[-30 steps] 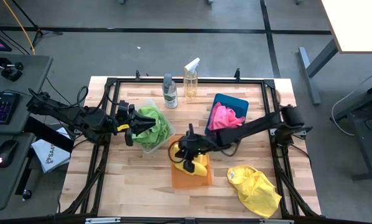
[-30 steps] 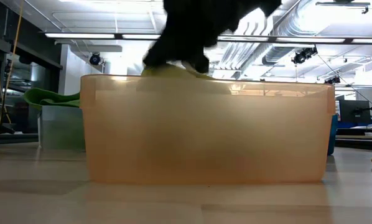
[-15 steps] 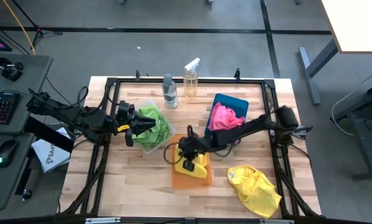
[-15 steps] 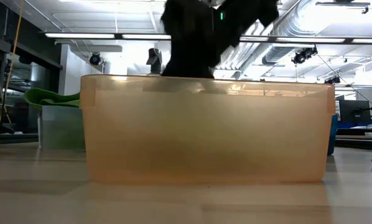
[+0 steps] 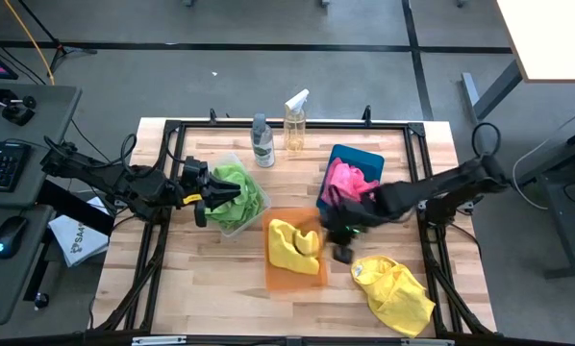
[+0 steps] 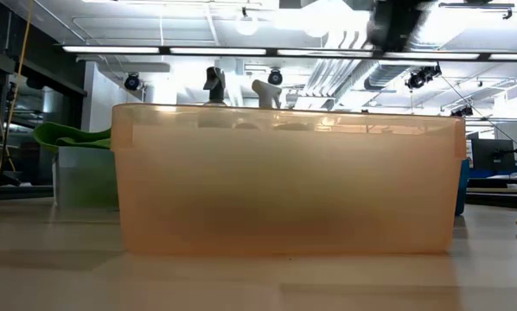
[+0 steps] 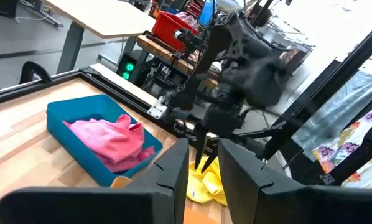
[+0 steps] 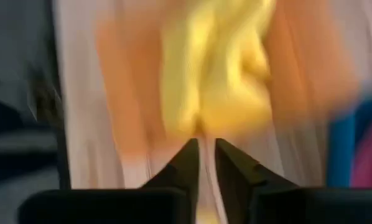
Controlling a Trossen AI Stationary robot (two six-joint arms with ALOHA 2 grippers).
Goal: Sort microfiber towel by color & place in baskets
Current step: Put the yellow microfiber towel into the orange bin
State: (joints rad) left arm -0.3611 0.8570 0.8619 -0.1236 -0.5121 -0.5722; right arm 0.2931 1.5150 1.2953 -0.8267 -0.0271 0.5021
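We are looking at a robotics lab or workshop. A wooden table (image 5: 220, 288) inside a black metal frame (image 5: 172, 130) stands on a grey floor crossed by dark tape lines (image 5: 268, 46). Beside it we see a desk with a lit keyboard (image 5: 1, 165) and a mouse (image 5: 11, 234). High above the table top, exposed silver ducts (image 6: 414, 43) and strip lights (image 6: 129, 49) line the ceiling. Behind, we make out benches cluttered with gear and a red crate (image 7: 173, 22).
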